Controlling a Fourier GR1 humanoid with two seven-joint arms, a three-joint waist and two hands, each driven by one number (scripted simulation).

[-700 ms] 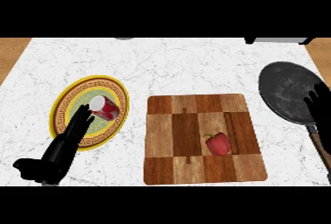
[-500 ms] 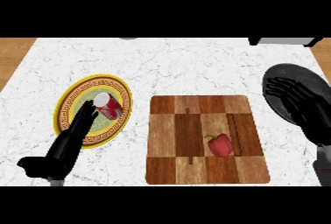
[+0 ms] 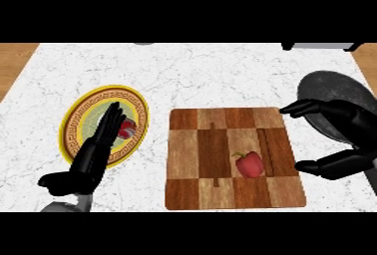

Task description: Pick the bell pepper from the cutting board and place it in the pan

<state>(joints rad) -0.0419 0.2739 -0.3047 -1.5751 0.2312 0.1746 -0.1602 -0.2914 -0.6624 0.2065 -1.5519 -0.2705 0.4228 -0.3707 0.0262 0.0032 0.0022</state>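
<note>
A red bell pepper [image 3: 250, 164] with a green stem lies on the wooden checkered cutting board [image 3: 206, 164], toward its right side. The dark round pan [image 3: 329, 88] sits at the counter's right edge, partly covered by my right hand [image 3: 344, 135]. That hand is open, fingers spread over the board's right edge, thumb low and to the right of the pepper, not touching it. My left hand [image 3: 92, 154] rests open at the lower left, straight fingers pointing up over a plate.
A yellow-rimmed patterned plate [image 3: 83, 113] holds a small red-and-white item [image 3: 128, 128] beside my left hand's fingers. White marble counter [image 3: 191, 74] stretches behind the board. A dark object [image 3: 316, 46] sits at the far right top edge.
My right hand has moved left and down from over the pan toward the board's right edge, spreading near the pepper. The left hand has moved a little right and up over the plate.
</note>
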